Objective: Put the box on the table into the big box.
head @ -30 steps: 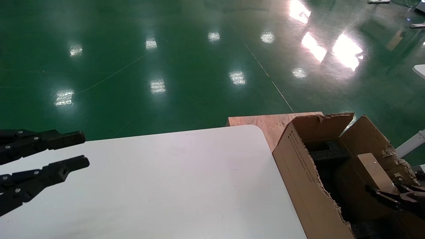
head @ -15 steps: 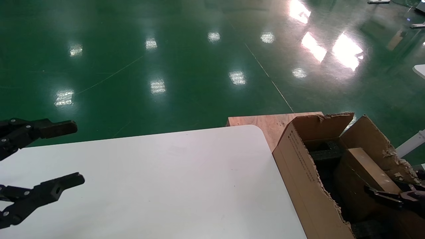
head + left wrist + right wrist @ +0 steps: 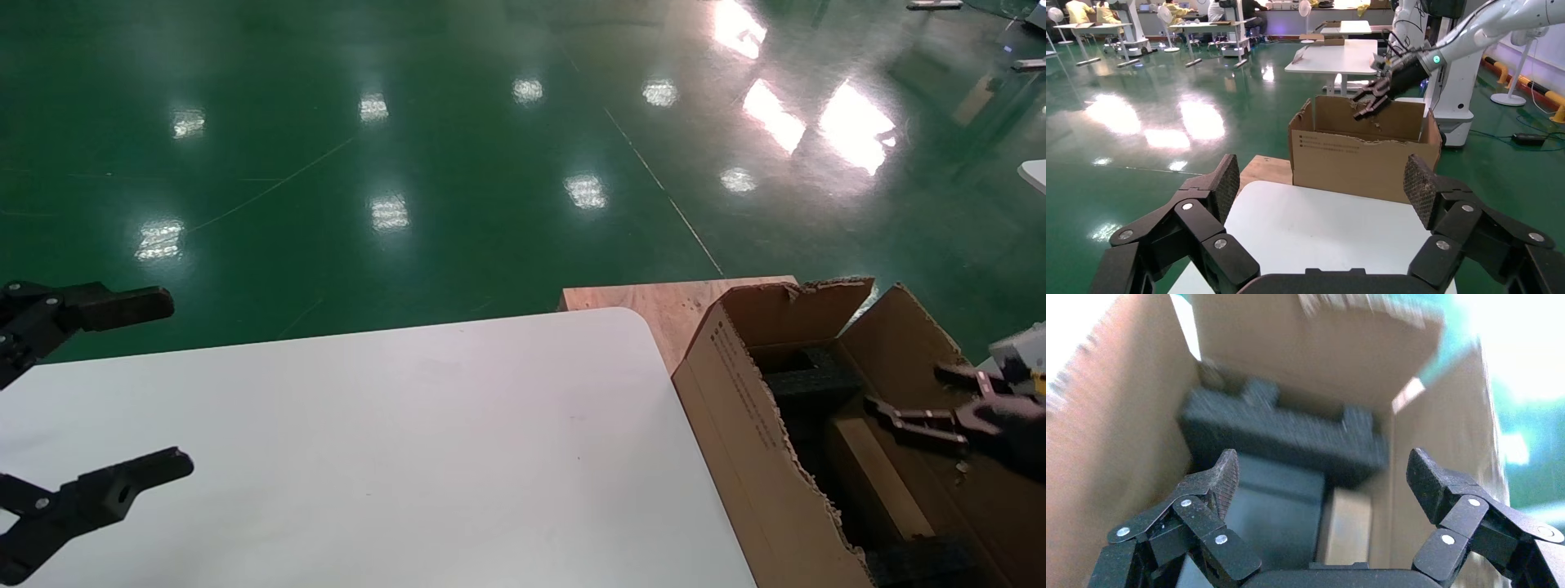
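Glossy green flooring throws back the ceiling lights all around the flat white worktop (image 3: 425,441) with its rounded corner, and just past that corner a slab of pale plywood (image 3: 654,304) shows. Hard against the worktop's right edge stands the big box (image 3: 739,441), a large brown corrugated carton with ragged torn flaps and small black print down its near side. Inside it lie pieces of black foam (image 3: 817,380), and beside them, low against the wall, the small pinkish-brown taped box (image 3: 878,482) rests on the carton's floor; from the right wrist it appears as a tan block next to the foam (image 3: 1349,530). The right gripper (image 3: 927,400) hangs above the carton's open mouth, its jaws spread wide and holding nothing. The left gripper (image 3: 139,388) is parked over the worktop's near left side, jaws likewise wide apart and empty. To my eye the drop is done and this is the retreat step: the small box looks settled inside, clear of the jaws. The next move, I'd judge, calls only for lifting the right arm straight up and away, minding the torn flap edges so nothing snags or drags the carton.
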